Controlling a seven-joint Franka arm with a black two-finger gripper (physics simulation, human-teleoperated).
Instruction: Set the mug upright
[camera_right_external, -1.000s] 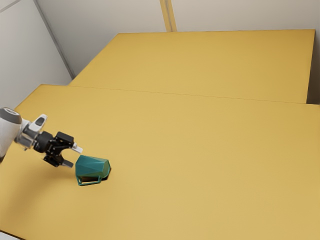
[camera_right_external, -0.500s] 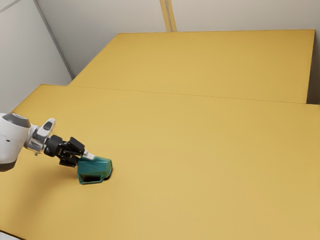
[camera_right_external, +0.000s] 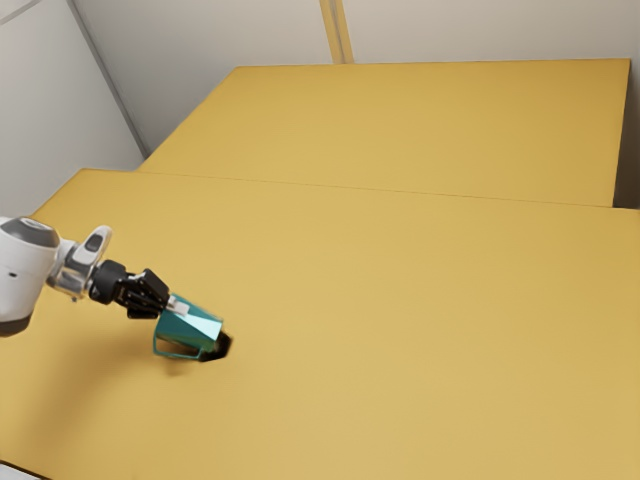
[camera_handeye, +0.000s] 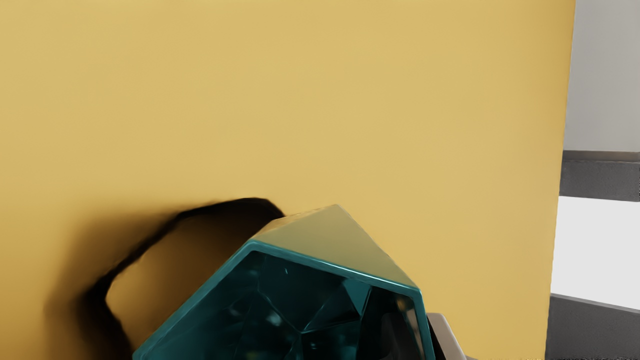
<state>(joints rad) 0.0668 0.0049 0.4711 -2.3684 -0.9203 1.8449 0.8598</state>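
Teal mug (camera_right_external: 195, 328): tilted, lower left of the exterior frame, mouth toward the end effector (camera_right_external: 176, 305). End effector: pinching the mug's wall near the rim. Yellow surface (camera_right_external: 400, 320): carries the mug's dark shadow.

The worktop (camera_right_external: 430, 330) is a broad, plain yellow slab, and a thin seam (camera_right_external: 380, 191) divides it from a second yellow surface (camera_right_external: 420, 125) behind. Pale grey walls stand beyond: a side wall (camera_right_external: 55, 95) at the exterior view's left and a back wall (camera_right_external: 480, 30), with a dark upright line (camera_right_external: 108, 82) between them. A yellow strip (camera_right_external: 338, 32) runs up the back wall. Light falls softly, and the worktop dims toward its near left corner. Past its straight edge, the wrist view shows a grey surface (camera_handeye: 605, 75), a dark band (camera_handeye: 600, 178) and a bright white patch (camera_handeye: 595, 245).
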